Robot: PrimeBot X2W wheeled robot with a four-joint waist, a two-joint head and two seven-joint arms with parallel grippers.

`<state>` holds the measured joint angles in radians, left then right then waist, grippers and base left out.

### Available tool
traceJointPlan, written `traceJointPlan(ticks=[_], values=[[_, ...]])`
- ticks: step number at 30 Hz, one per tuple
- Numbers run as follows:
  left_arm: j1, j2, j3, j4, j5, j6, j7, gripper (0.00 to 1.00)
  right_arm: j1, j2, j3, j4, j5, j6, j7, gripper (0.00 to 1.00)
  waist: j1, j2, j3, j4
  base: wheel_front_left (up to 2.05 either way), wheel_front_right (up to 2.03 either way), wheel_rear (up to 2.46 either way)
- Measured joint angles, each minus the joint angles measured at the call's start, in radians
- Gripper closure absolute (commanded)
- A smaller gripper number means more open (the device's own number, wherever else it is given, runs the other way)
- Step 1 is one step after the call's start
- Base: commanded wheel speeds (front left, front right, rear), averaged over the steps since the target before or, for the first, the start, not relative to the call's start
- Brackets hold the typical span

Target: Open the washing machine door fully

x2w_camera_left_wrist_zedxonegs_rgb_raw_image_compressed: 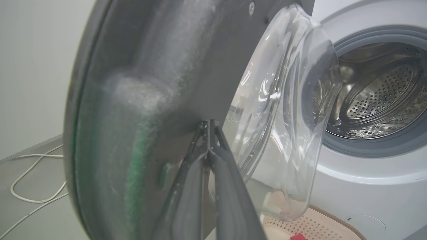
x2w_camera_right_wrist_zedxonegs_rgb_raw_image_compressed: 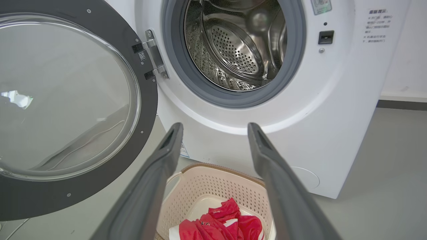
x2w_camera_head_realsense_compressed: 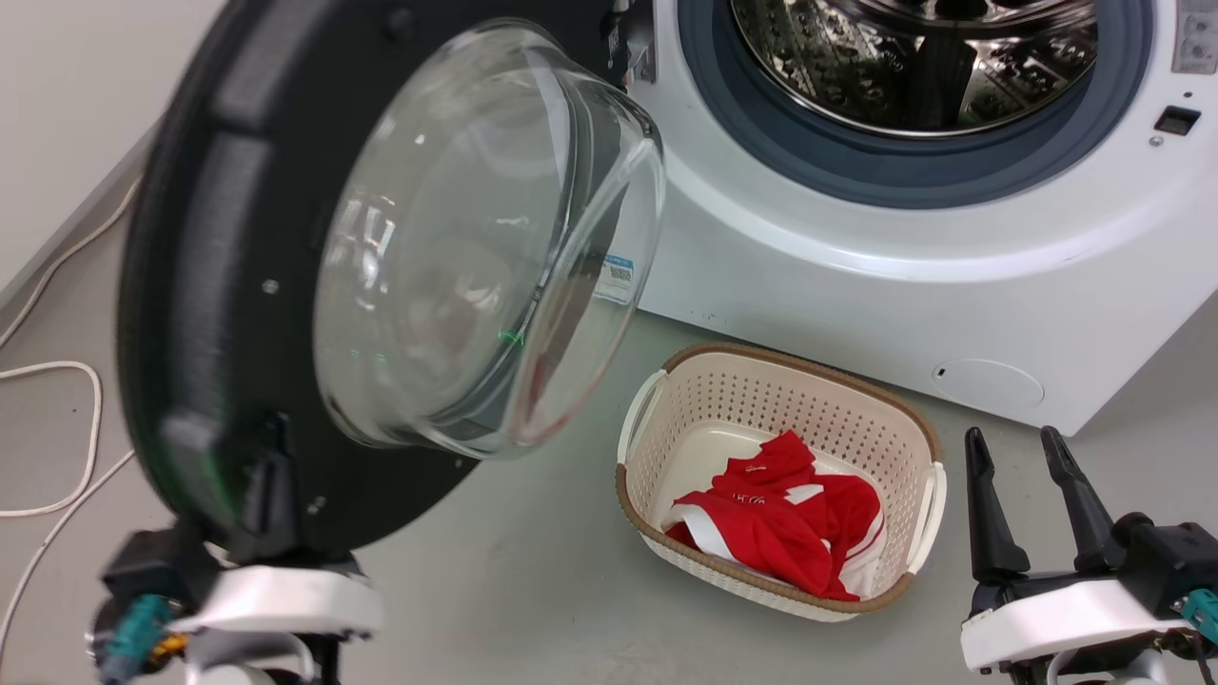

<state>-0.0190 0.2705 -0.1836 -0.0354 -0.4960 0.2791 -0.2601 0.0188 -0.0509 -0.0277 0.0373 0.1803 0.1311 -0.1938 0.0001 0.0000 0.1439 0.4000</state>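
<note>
- The washing machine door (x2w_camera_head_realsense_compressed: 190,285) stands swung out on its hinge (x2w_camera_right_wrist_zedxonegs_rgb_raw_image_compressed: 155,53) at the left of the washing machine (x2w_camera_head_realsense_compressed: 856,285). Its glass bowl (x2w_camera_head_realsense_compressed: 476,238) bulges towards the uncovered drum mouth (x2w_camera_head_realsense_compressed: 913,67).
- The left gripper (x2w_camera_left_wrist_zedxonegs_rgb_raw_image_compressed: 208,124) has its fingers pressed together with nothing between them, tips at the door's dark inner face near its lower rim.
- The right gripper (x2w_camera_head_realsense_compressed: 1013,442) hangs spread and empty, right of the laundry basket (x2w_camera_head_realsense_compressed: 809,409) and apart from the machine's front.
- The basket, holding a red garment (x2w_camera_head_realsense_compressed: 780,514), sits on the floor (x2w_camera_head_realsense_compressed: 533,590) just before the machine. Bare floor lies between it and the door's lower edge.
- A white cable (x2w_camera_head_realsense_compressed: 90,428) loops on the floor beyond the door's outer edge.
</note>
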Motion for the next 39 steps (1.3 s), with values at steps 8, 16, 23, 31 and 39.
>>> traceJointPlan(ticks=[8,16,23,31,39], values=[[-0.097,-0.009,0.177,0.095,-0.002,-0.101,-0.002,1.00,-0.016,0.000,-0.011,-0.022,-0.017,0.000,0.019,0.00,0.0000,0.0000,0.038,0.000,0.00,0.00,0.00],[-0.207,-0.007,0.298,0.250,0.010,-0.204,-0.003,1.00,-0.025,0.000,-0.011,-0.031,-0.031,0.000,0.027,0.00,0.0000,0.0000,0.063,0.002,0.00,0.00,0.00],[-0.303,0.005,0.384,0.390,0.043,-0.264,-0.003,1.00,-0.042,0.000,-0.005,-0.032,-0.034,0.000,0.029,0.00,0.0000,0.0000,0.076,-0.004,0.00,0.00,0.00],[-0.355,0.005,0.462,0.466,0.108,-0.306,-0.003,1.00,-0.051,0.000,0.001,-0.019,-0.032,0.000,0.023,0.00,0.0001,0.0000,0.072,-0.019,0.00,0.00,0.00],[-0.258,-0.063,0.483,0.353,0.222,-0.323,-0.003,1.00,-0.049,0.000,0.009,0.007,-0.012,0.000,-0.001,0.00,0.0000,0.0000,0.030,-0.041,0.00,0.00,0.00]])
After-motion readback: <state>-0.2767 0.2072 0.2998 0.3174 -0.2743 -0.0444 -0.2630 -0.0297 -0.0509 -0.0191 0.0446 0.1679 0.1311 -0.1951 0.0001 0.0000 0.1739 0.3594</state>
